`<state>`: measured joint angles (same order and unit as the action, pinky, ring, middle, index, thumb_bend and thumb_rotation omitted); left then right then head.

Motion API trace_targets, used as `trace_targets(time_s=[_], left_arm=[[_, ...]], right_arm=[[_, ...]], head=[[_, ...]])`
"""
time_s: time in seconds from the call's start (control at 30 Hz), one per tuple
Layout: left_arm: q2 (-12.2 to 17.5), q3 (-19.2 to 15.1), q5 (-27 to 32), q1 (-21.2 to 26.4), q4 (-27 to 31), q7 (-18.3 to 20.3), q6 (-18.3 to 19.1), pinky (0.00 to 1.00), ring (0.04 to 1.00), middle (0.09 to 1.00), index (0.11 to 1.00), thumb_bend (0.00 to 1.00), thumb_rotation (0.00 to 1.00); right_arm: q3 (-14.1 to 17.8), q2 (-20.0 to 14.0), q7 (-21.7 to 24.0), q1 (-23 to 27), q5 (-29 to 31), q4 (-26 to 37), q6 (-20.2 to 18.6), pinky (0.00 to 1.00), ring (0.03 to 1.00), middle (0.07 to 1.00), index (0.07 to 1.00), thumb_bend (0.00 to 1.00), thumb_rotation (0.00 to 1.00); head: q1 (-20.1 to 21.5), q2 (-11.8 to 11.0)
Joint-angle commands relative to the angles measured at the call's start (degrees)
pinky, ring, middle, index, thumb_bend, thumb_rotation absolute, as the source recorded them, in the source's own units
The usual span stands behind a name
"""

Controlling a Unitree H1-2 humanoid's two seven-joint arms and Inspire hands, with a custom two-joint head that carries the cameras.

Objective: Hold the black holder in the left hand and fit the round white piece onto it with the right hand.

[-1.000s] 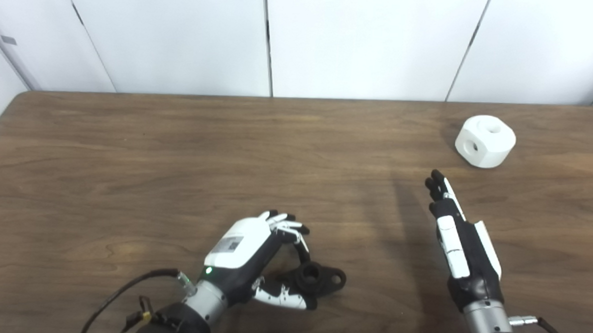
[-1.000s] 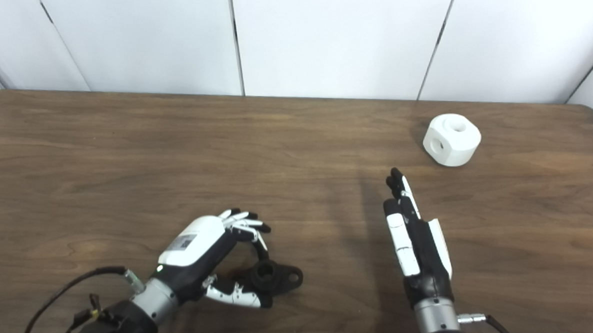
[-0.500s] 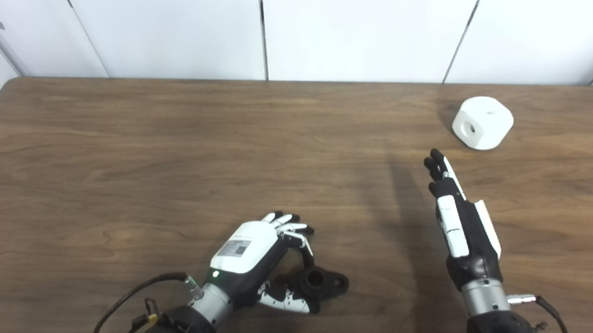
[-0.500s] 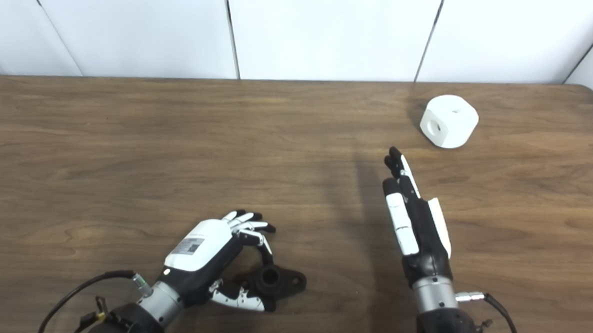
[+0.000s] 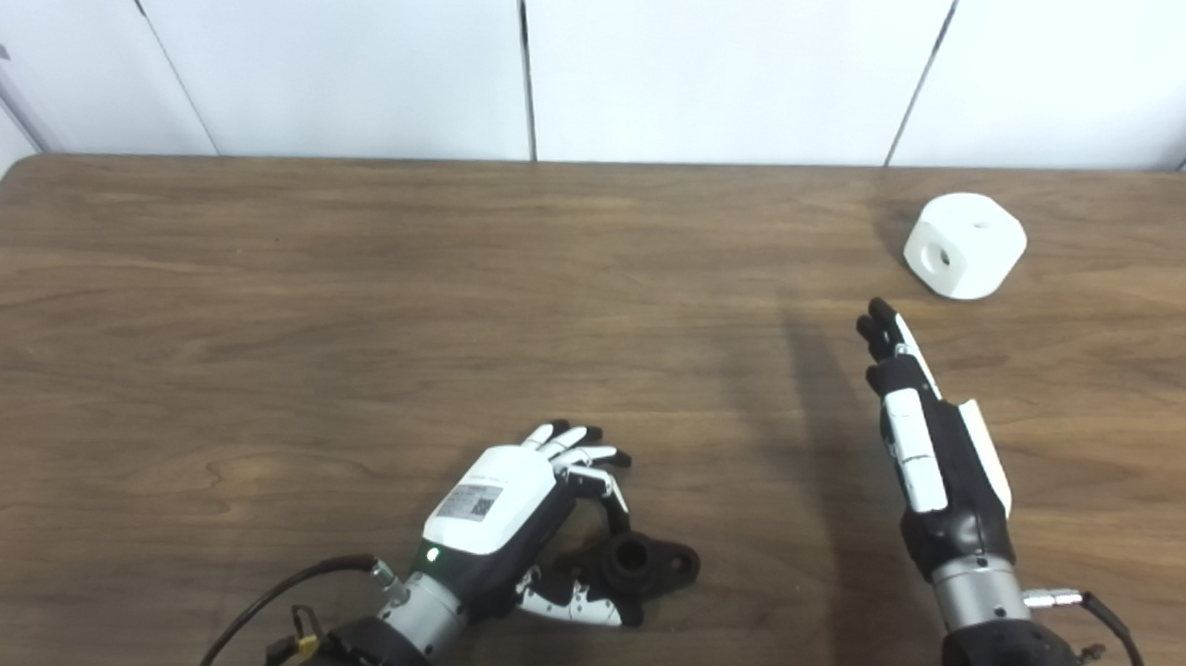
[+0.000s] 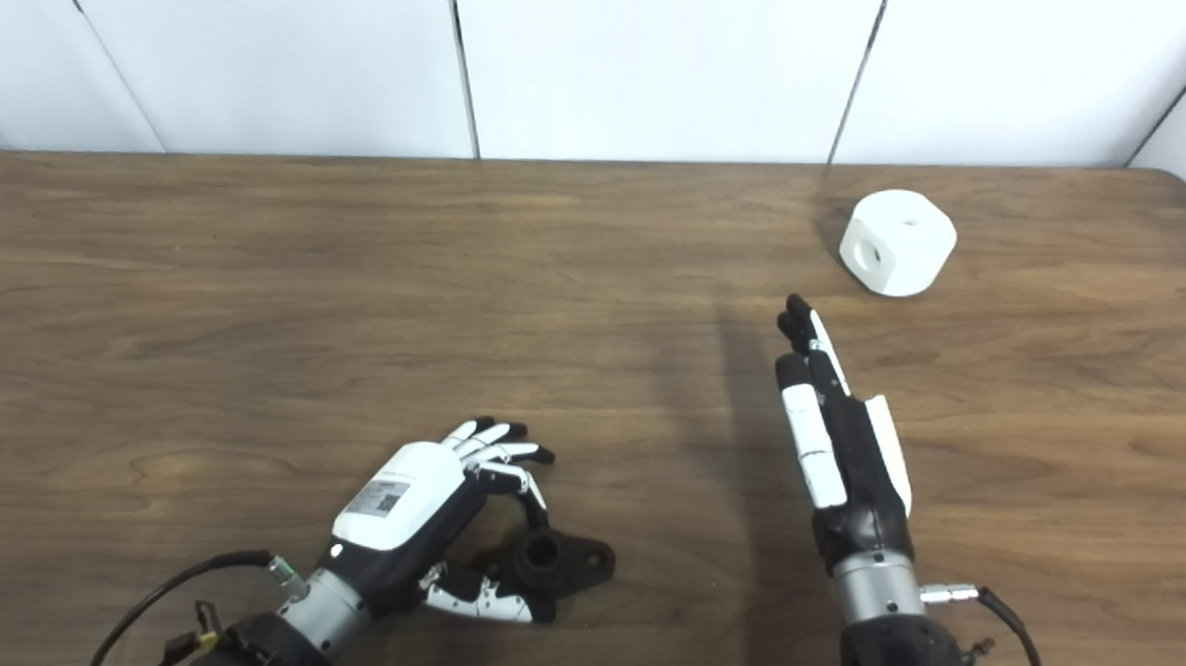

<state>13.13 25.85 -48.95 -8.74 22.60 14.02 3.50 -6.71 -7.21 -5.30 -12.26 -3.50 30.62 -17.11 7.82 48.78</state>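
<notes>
The black holder (image 5: pixel 646 564) lies flat on the table near the front edge, with a round socket in its middle and a lug on each side. My left hand (image 5: pixel 517 515) is cupped around its left end. The thumb lies along its near side and one finger arches over its far side. The other fingers are spread. The round white piece (image 5: pixel 965 245), with holes in its top and side, sits at the far right of the table. My right hand (image 5: pixel 924 443) hovers open, fingers straight and pointing at the piece, well short of it.
The brown wooden table (image 5: pixel 355 293) has its rounded far corners in view, and white wall panels stand behind it. Cables trail from both wrists at the bottom edge.
The camera tilted down between the earliest frames and now. My right hand has drifted slightly to the right. My left hand and the holder have moved a little toward the front edge and to the right.
</notes>
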Motion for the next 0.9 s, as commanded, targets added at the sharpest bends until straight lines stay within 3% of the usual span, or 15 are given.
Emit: trace_targets(time_s=[0.0,0.2,0.47,0.77,0.87], left_arm=[[0.3,0.3,-1.6,-0.6,-2.0,0.2,-0.2,0.98,0.945,0.84,0.489,0.51,0.06],[0.4,0.4,-1.7,-0.5,-2.3,0.5,-0.1,0.98,0.946,0.84,0.489,0.51,0.06],[0.9,0.0,-1.3,-0.6,-2.9,-0.1,-0.8,0.97,0.944,0.84,0.489,0.51,0.06],[1.5,-0.9,-1.1,-1.1,-3.2,0.0,-1.7,0.98,0.941,0.841,0.489,0.51,0.06],[2.1,-1.3,-0.5,-1.2,-3.6,-0.1,-2.2,0.98,0.947,0.843,0.489,0.51,0.06]], right_arm=[[0.9,2.8,0.0,1.4,0.5,2.6,0.8,1.0,1.0,0.962,0.966,0.59,1.0],[1.3,2.6,0.1,1.7,0.7,2.9,0.4,1.0,1.0,0.966,0.967,0.58,1.0],[2.6,1.0,0.3,3.2,-0.3,4.1,-1.4,1.0,1.0,0.979,0.981,0.57,1.0],[7.1,-1.6,1.2,6.1,-3.3,5.8,-2.5,1.0,1.0,0.979,0.983,0.53,1.0],[8.4,-2.5,1.9,7.2,-4.0,5.8,-2.3,1.0,1.0,0.979,0.983,0.58,0.92]], head=[[0.2,0.1],[0.4,-0.1],[4.2,-1.8],[8.2,-4.3],[9.4,-5.2]])
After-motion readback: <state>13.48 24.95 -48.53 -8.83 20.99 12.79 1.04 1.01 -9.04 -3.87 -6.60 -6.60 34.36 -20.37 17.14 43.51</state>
